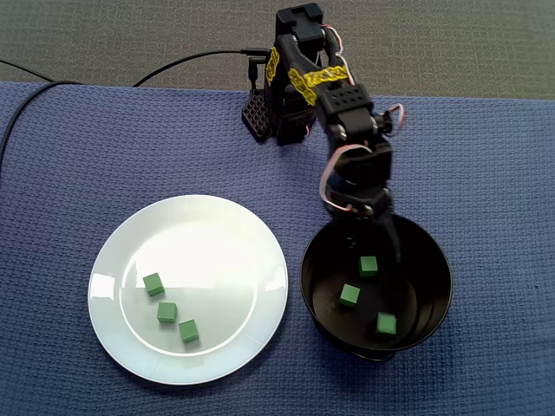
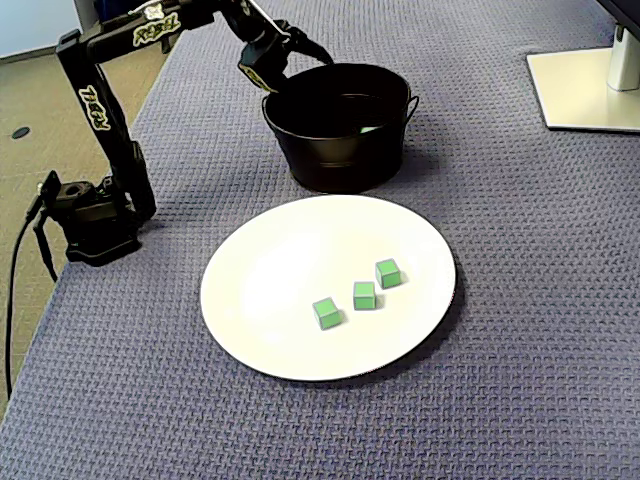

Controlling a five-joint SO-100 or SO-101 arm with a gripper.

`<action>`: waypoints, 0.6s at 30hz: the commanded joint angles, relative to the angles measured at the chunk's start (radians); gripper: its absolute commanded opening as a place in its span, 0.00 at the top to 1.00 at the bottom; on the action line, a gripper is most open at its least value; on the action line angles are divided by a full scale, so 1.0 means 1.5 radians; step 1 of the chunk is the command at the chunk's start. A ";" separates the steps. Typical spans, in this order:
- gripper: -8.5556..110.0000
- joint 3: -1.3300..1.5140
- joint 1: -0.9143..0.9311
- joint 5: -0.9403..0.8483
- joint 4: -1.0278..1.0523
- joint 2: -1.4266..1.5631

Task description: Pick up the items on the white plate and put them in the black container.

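Note:
Three small green cubes lie on the white plate (image 1: 217,234): one (image 1: 153,283), another (image 1: 166,312) and a third (image 1: 188,330), grouped in its lower left part. The other fixed view shows the same cubes (image 2: 364,295) on the plate (image 2: 280,260). To the plate's right stands the black container (image 1: 434,260), holding three more green cubes (image 1: 368,265), (image 1: 349,295), (image 1: 386,324). My gripper (image 1: 375,238) hangs over the container's far rim, open, with nothing between its fingers. In the other fixed view it (image 2: 300,62) sits at the container's (image 2: 340,160) left rim.
A blue-grey woven cloth (image 1: 486,156) covers the table. The arm's base (image 2: 90,215) stands at the cloth's edge, with a black cable (image 1: 191,59) trailing off it. A white stand base (image 2: 585,85) sits beyond the container.

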 commanded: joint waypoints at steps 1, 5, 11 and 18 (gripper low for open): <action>0.68 -0.121 0.128 -0.160 0.074 0.054; 0.70 -0.121 0.282 -0.427 0.079 0.059; 0.67 0.016 0.499 -0.849 -0.090 0.024; 0.67 0.035 0.607 -1.086 -0.218 -0.121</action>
